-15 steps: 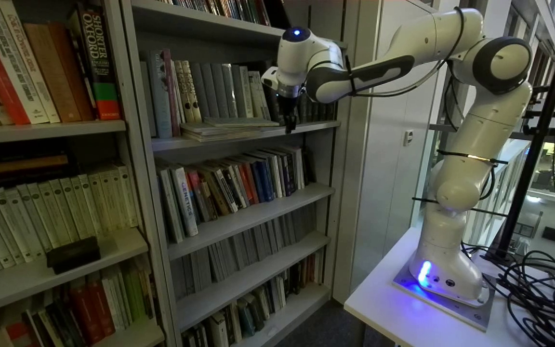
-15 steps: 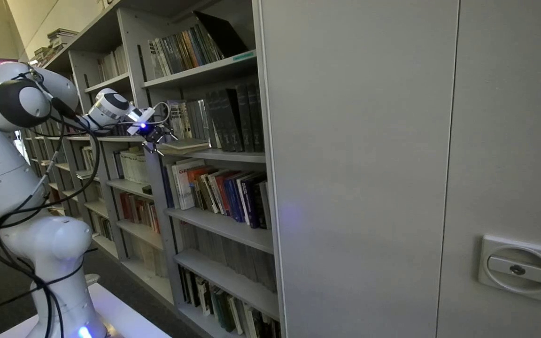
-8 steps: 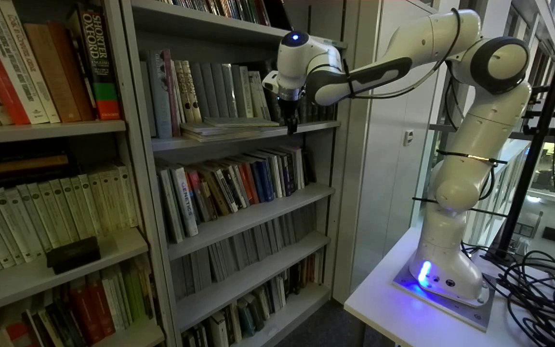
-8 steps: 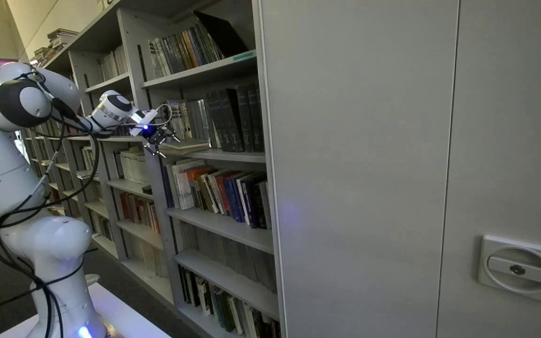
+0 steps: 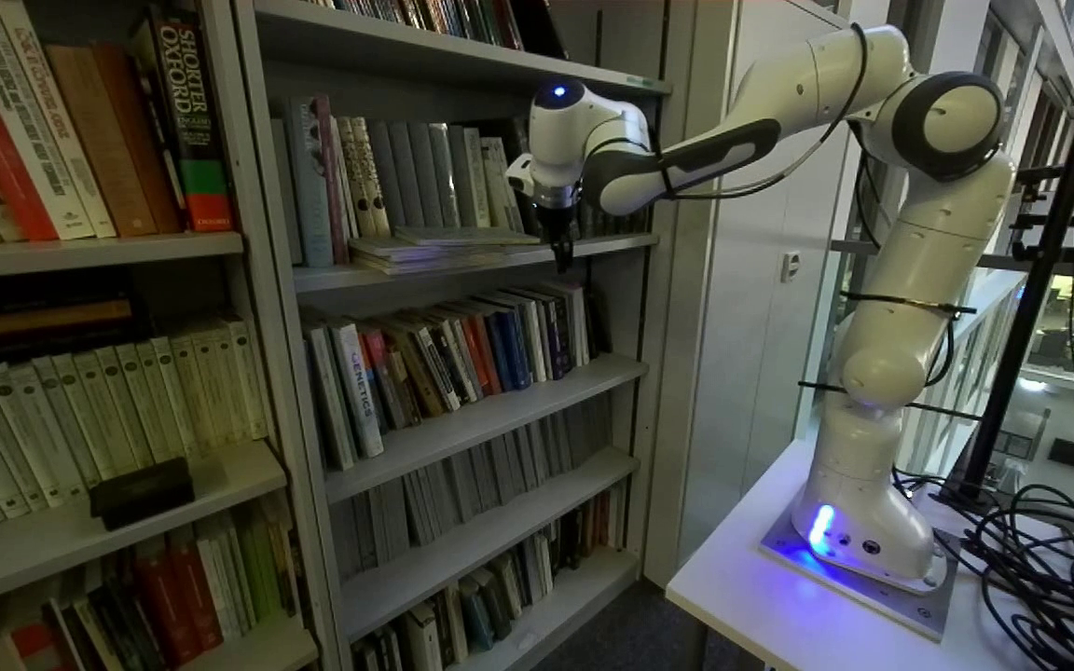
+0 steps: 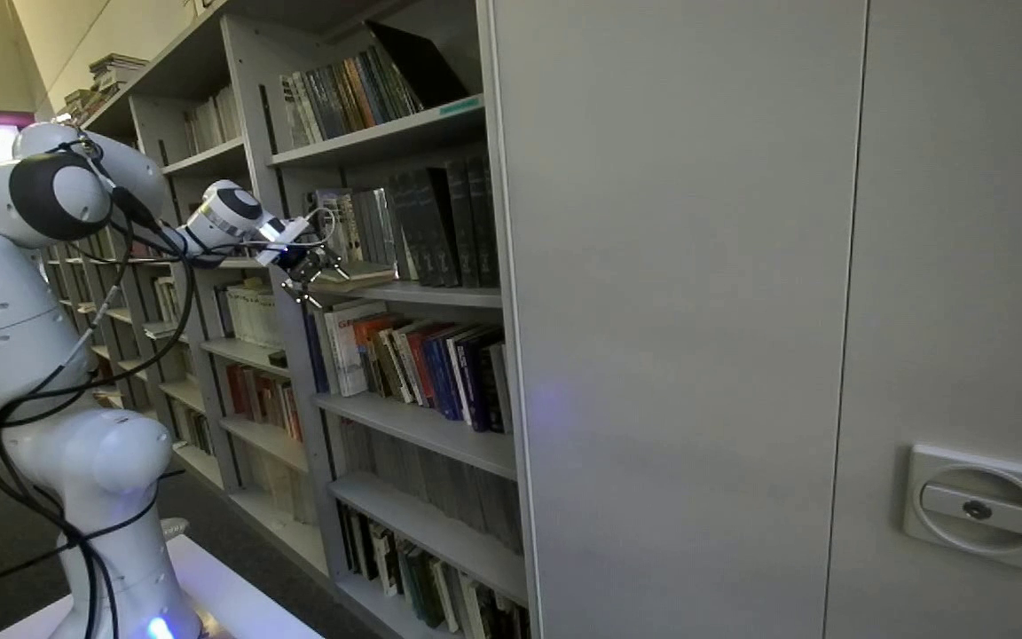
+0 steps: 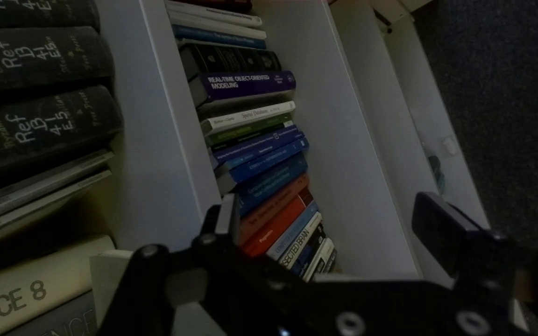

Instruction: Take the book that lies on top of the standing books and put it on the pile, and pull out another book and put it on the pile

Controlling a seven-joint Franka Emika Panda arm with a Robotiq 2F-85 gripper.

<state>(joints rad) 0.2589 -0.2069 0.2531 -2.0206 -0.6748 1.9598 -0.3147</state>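
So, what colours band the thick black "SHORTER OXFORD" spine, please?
Green above red; the spine shows best in an exterior view.

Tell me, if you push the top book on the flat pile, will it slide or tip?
The top book will probably slide rather than tip, since it lies flat. It looks thin, so it might be light and a bit bendy. The rest of the pile could shift too, because its edges don't line up.
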